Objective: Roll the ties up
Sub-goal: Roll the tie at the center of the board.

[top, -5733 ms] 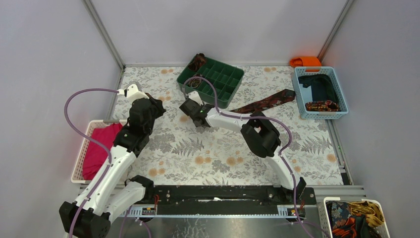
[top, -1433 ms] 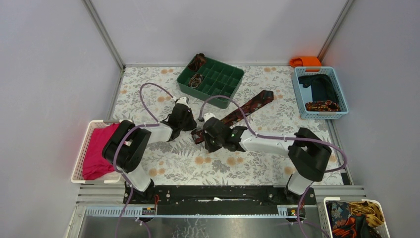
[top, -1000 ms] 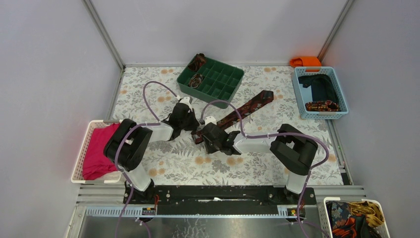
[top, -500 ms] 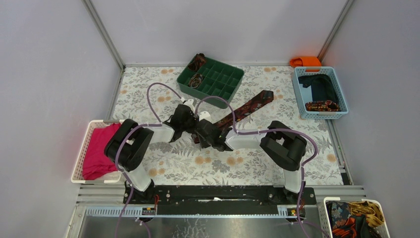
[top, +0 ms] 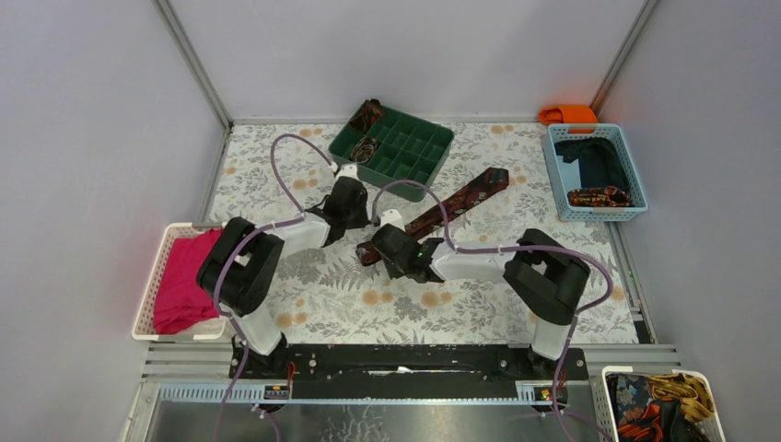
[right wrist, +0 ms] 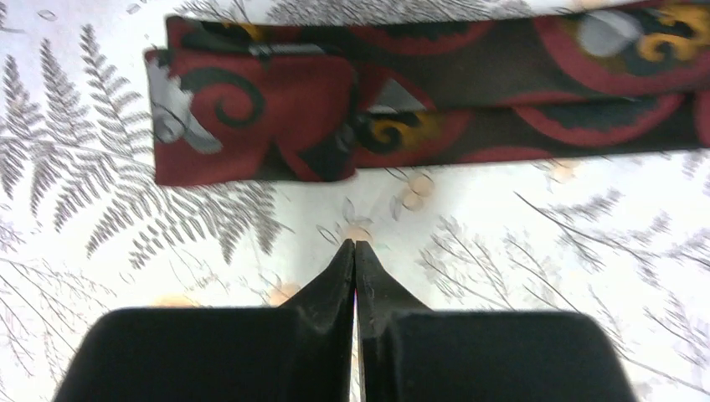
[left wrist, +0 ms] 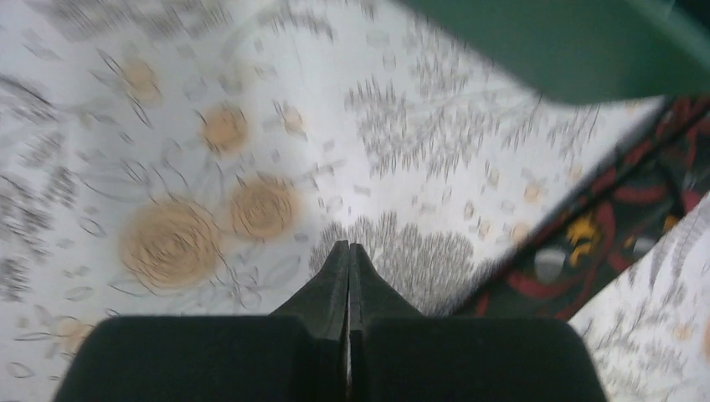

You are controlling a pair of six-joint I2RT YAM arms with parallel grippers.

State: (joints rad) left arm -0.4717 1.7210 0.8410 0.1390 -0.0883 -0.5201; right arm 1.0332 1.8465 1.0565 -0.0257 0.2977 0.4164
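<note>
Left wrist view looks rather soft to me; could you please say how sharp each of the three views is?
Left wrist: smeared throughout, the floral tablecloth, green tray and tie all blurred. Right wrist: only mildly soft, the tie's folded end and fern print readable. Top external: sharp and evenly lit, no glare, faint shadows only.

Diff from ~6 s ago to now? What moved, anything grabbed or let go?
The dark maroon patterned necktie was dragged left toward table centre; its near end now lies folded over. The right gripper left the green compartment tray and sits just short of that fold. The left gripper swung in from the left, then backed toward the tray. Both are shut, holding nothing. The tray stayed put.
</note>
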